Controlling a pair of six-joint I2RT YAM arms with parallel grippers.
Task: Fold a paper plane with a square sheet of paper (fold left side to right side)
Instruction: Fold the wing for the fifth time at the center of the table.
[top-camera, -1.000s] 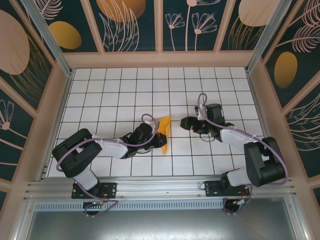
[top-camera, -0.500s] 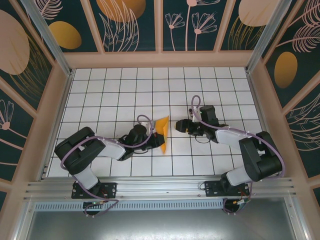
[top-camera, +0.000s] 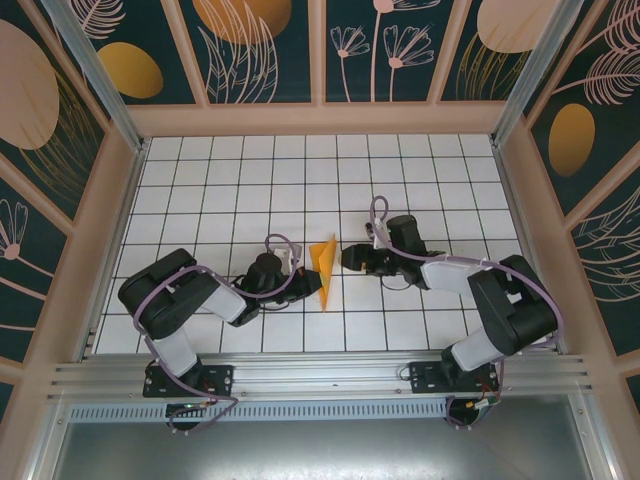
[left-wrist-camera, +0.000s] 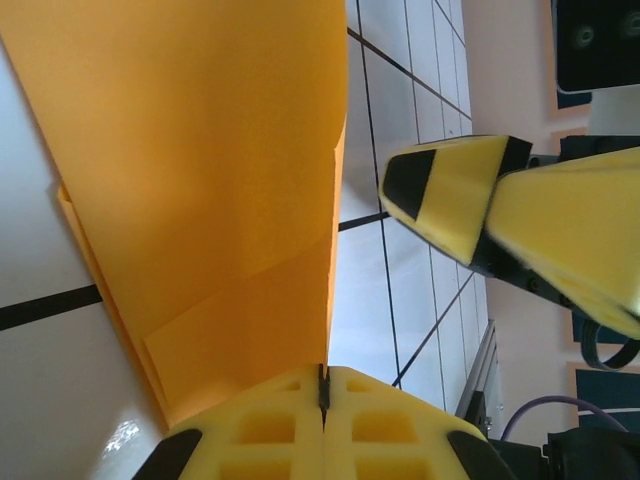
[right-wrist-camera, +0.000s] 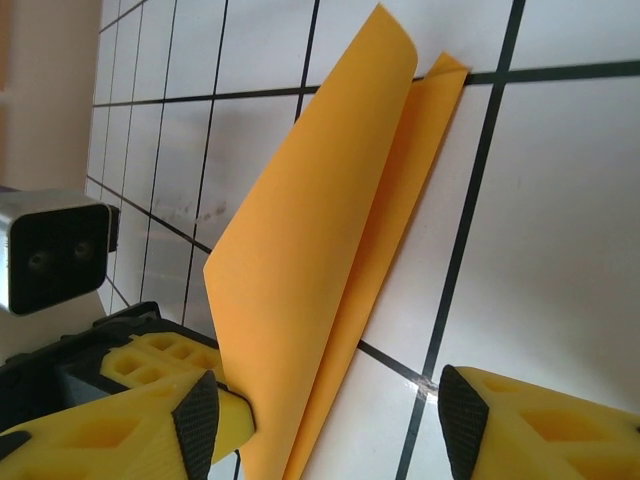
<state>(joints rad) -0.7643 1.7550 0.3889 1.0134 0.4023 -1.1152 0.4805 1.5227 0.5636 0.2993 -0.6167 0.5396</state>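
Observation:
The square sheet of paper (top-camera: 325, 262), bright orange, lies folded near the table's middle with one layer flat and the other raised. In the left wrist view the paper (left-wrist-camera: 200, 180) runs into my left gripper (left-wrist-camera: 323, 395), which is shut on its edge. From above, my left gripper (top-camera: 308, 284) sits at the sheet's near left. My right gripper (top-camera: 350, 257) is open just right of it. In the right wrist view the paper (right-wrist-camera: 320, 250) reaches down between my right gripper's (right-wrist-camera: 330, 415) spread fingers, and the left pad (right-wrist-camera: 195, 420) is still short of the raised layer. A paper plane is out of view.
The white gridded tabletop (top-camera: 230, 180) is boxed in by wooden walls (top-camera: 120, 200) on three sides. A metal rail (top-camera: 320, 375) runs along the near edge by the arm bases. The two grippers face each other closely across the sheet.
My right gripper has moved left up to the paper, its jaws narrowing a little. The left gripper has drawn back left with the edge still pinched, and the raised layer stands steeper.

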